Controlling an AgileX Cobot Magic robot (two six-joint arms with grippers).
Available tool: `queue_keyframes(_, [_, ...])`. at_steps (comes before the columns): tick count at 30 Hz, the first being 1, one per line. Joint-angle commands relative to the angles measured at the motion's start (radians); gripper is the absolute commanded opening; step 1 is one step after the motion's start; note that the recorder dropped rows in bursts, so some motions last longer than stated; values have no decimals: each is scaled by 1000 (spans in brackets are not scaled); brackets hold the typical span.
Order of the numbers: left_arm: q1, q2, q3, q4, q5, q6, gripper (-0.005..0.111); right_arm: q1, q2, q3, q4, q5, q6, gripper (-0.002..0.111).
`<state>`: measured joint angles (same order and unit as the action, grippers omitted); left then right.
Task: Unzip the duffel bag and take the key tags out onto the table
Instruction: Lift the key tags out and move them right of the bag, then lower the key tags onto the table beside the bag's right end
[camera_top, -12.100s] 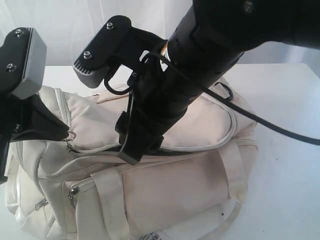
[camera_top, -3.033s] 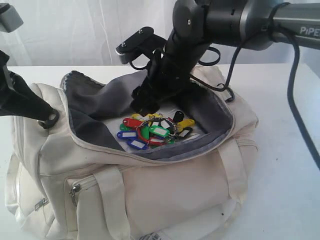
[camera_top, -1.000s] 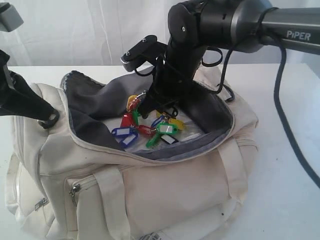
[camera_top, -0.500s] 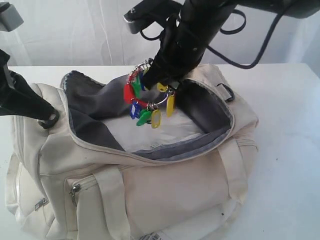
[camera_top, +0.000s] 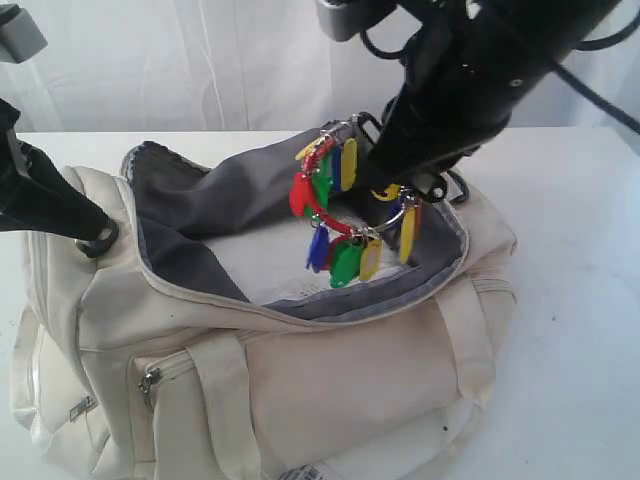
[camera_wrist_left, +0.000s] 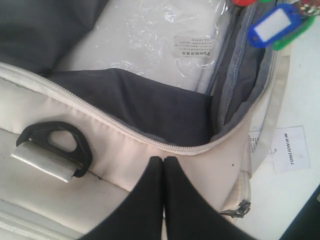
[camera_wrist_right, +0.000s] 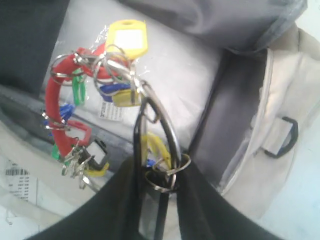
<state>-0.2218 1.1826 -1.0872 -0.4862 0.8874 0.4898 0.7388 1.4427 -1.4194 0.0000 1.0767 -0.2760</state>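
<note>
The cream duffel bag (camera_top: 330, 380) lies on the white table (camera_top: 570, 330), its top unzipped and the grey lining showing. The key tags (camera_top: 345, 215), red, green, blue and yellow on metal rings, hang in the air above the opening. My right gripper (camera_top: 392, 190) is shut on their large metal ring, as the right wrist view shows with the gripper (camera_wrist_right: 160, 177) and the tags (camera_wrist_right: 65, 115). My left gripper (camera_wrist_left: 163, 159) is shut, tips on the bag's cream fabric (camera_wrist_left: 125, 155) just below the zip edge, beside a dark D-ring (camera_wrist_left: 55, 147). It most likely has a thin pinch of fabric between its fingers.
A plastic-wrapped white packet (camera_top: 270, 265) lies inside the bag. A white paper tag (camera_wrist_left: 290, 149) rests on the table by the bag's end. Another D-ring (camera_top: 455, 185) sits at the bag's far right. Bare table (camera_top: 580, 200) stretches to the right of the bag.
The right gripper has lifted the key tags from the bag's floor and carried them up and to the right. The left gripper and the bag have stayed put.
</note>
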Motion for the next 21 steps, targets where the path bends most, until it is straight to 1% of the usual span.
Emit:
queue_keyframes(1, [-1, -11, -3, -21, 21, 1, 0, -2, -143, 107, 8, 3, 18, 0])
queue_keyframes(7, [-1, -11, -3, -21, 23, 1, 0, -2, -310, 260, 0, 43, 62, 0])
queue_keyframes(9, [-1, -11, -3, -21, 23, 1, 0, -2, -351, 307, -43, 52, 87, 0])
queue_keyframes(11, [-1, -11, -3, -21, 23, 1, 0, -2, -374, 351, -112, 59, 146, 0])
queue_keyframes(16, [-1, -11, -3, -23, 23, 1, 0, -2, -372, 466, -407, 60, 355, 0])
queue_keyframes(18, [-1, -11, -3, -23, 23, 1, 0, -2, -355, 505, -466, 58, 401, 0])
queue_keyframes(21, [-1, -11, -3, -25, 23, 1, 0, -2, -310, 540, -490, 49, 419, 0])
